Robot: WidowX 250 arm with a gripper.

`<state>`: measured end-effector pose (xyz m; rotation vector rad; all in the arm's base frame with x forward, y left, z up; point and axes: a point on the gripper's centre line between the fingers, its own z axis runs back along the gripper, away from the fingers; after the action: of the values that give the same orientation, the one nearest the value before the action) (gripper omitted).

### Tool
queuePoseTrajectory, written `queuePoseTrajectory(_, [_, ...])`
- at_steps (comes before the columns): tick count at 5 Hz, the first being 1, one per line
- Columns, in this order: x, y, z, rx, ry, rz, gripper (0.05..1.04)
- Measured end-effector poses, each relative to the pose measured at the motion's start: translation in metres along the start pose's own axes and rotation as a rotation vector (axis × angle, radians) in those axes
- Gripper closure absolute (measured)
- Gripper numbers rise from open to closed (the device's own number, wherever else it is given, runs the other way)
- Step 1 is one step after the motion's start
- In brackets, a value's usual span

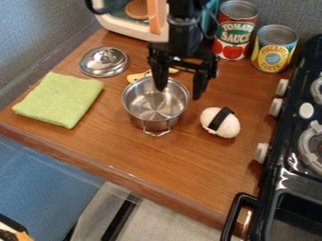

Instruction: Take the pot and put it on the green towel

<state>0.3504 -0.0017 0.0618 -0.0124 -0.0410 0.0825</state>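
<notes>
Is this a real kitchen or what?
It looks like a kitchen, maybe a pretend one: there's a stove with knobs, a metal pot and two food cans on a wooden counter.

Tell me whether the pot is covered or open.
Open: the pot shows its inside, and the metal lid lies apart on the counter.

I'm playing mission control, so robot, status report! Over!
Black two-finger gripper: open, over silver metal pot. Pot on brown wooden counter, off green cloth towel. Round metal lid beside path.
</notes>
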Motion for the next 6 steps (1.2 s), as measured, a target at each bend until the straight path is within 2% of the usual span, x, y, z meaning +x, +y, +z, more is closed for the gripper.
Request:
queuePoseTrajectory(1, [0.0, -0.005, -0.012, 0.007, -0.039, 0.05, 0.083])
queuePoseTrajectory(2, [0.0, -0.01, -0.023, 0.035, -0.044, 0.04, 0.134])
queuePoseTrajectory(4, [-0.004, -0.014, -0.028, 0.049, -0.043, 0.031, 0.737])
queuePoseTrajectory(5, [-0.007, -0.012, -0.027, 0.06, -0.024, 0.025, 0.932])
queuePoseTrajectory(6, [-0.01, -0.014, 0.004, 0.022, -0.06, -0.023, 1.006])
